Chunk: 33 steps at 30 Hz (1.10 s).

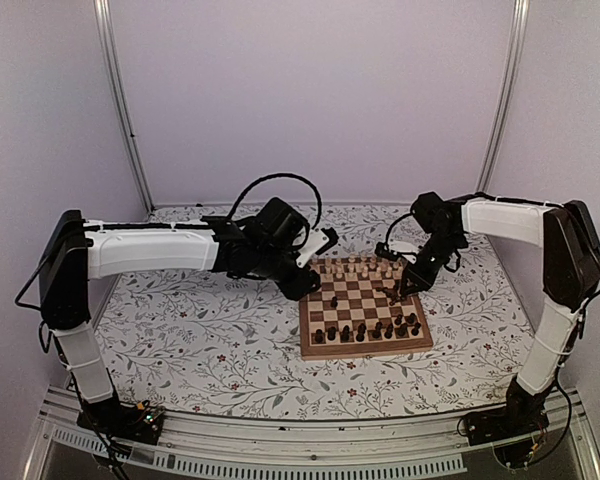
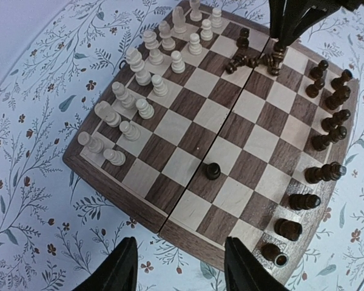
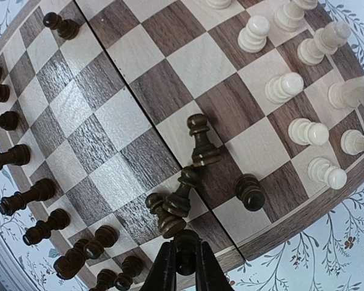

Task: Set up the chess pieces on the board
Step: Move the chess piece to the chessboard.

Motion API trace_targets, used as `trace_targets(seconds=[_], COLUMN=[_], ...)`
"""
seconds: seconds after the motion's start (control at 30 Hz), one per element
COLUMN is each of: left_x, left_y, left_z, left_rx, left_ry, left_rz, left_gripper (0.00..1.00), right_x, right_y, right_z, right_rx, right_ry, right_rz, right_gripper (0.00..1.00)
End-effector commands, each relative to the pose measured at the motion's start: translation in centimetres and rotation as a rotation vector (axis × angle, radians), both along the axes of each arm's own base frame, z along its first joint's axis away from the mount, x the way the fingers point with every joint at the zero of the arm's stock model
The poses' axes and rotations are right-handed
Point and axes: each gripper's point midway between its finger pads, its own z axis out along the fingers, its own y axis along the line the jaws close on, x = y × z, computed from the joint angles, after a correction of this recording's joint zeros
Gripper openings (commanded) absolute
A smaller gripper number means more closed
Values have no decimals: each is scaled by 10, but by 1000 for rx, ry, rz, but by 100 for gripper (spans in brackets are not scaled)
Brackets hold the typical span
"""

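Note:
The board [image 1: 365, 345] lies right of centre, with pale pieces [image 1: 358, 268] along its far rows and dark pieces [image 1: 365, 330] along its near rows. My right gripper [image 3: 185, 248] is shut on a dark pawn [image 3: 185, 237] at the board's right edge [image 1: 408, 287]. Three dark pawns [image 3: 181, 197] lie toppled in front of it, and one [image 3: 250, 193] stands beside them. My left gripper [image 2: 182, 267] is open and empty, hovering just off the board's left edge [image 1: 307, 282]. A lone dark pawn [image 2: 213, 171] stands near that edge.
The floral table cloth [image 1: 210, 340] surrounds the board. White booth walls and metal posts [image 1: 125, 110] close in the back and sides. The right arm's fingers [image 2: 291, 24] show at the top of the left wrist view.

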Motion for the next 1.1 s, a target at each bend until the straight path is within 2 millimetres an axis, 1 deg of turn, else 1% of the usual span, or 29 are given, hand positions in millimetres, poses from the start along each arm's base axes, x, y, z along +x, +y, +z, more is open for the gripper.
trace_targets(seconds=[0.0, 0.2, 0.43, 0.67, 0.73, 0.87, 0.93, 1.07], left_x=[-3, -3, -3, -3, -3, -2, -2, -2], left_y=[-9, -10, -10, -10, -10, -9, -9, -9], left_z=[2, 0, 1, 0, 1, 1, 1, 0], left_rx=[-6, -5, -7, -7, -8, -4, -3, -2], left_ry=[-2, 3, 2, 5, 2, 0, 0, 1], left_rz=[-19, -19, -20, -22, -20, -16, -17, -16], left_gripper=[51, 51, 51, 51, 51, 51, 51, 51], right_x=[1, 5, 13, 11, 6, -15, -27, -40], right_y=[10, 13, 6, 8, 12, 31, 40, 52], right_z=[23, 28, 39, 41, 42, 40, 35, 27], right_rx=[67, 74, 37, 45, 56, 84, 75, 72], right_ry=[-16, -24, -76, -73, -60, -34, -24, 12], right_rz=[-2, -4, -15, -9, 3, 94, 141, 182], right_gripper=[9, 9, 9, 9, 10, 10, 10, 10])
